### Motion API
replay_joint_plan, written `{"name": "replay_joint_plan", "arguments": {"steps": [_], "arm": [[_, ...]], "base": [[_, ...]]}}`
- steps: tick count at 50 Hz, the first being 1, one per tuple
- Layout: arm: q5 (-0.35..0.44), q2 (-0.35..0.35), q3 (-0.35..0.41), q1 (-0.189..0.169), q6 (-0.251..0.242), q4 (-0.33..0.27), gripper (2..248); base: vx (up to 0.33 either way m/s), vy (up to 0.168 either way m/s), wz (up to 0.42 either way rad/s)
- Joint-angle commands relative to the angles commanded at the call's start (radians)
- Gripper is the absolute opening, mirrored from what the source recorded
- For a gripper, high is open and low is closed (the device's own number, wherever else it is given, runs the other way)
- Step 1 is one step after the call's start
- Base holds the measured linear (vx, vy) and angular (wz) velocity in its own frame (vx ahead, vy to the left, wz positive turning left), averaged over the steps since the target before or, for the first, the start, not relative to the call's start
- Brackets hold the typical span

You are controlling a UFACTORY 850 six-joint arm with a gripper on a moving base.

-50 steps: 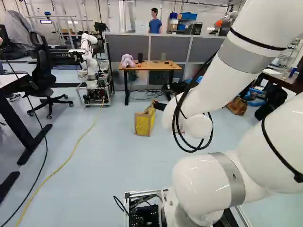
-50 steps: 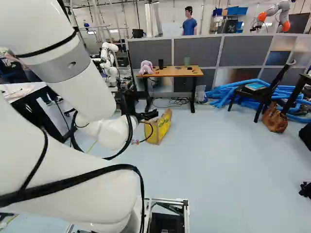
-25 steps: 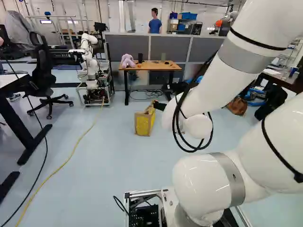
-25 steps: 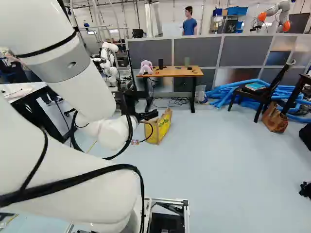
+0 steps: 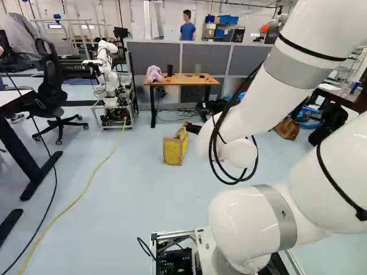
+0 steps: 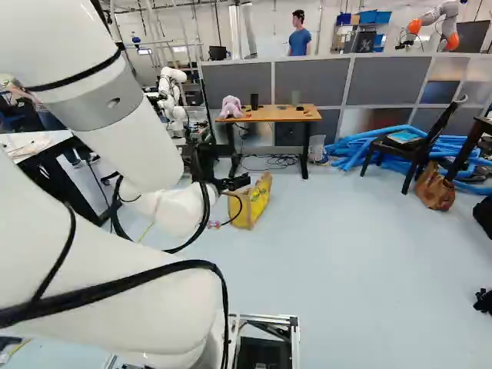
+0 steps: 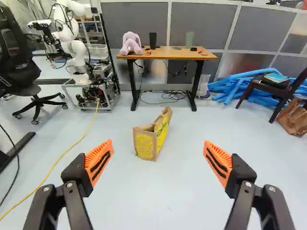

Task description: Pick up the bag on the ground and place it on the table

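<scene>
Jaws of the gripper (image 6: 237,183) are held wide apart, with the orange pads (image 7: 99,162) turned toward each other. A paper bag (image 7: 152,136), brown and yellow, is seen upright on the floor (image 7: 168,191), ahead of the jaws and framed by the gap between them, clear of both. Farther ahead, beyond the bag, a wooden table (image 7: 168,54) is seen; a pink stuffed toy (image 7: 131,42) is set on it. Off to one side of the jaws, a yellow cable (image 7: 64,153) is stretched along the floor; on the other side, farther ahead, blue tubes (image 7: 225,88) are piled.
</scene>
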Motion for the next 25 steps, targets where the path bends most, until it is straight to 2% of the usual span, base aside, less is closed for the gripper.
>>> {"name": "replay_joint_plan", "arguments": {"steps": [12,25], "arm": [[0.000,0.000,0.000,0.000,0.000,0.000,247],[0.000,0.000,0.000,0.000,0.000,0.000,247]], "base": [[0.086,0.002,-0.006],[0.157,0.001,-0.010]]}}
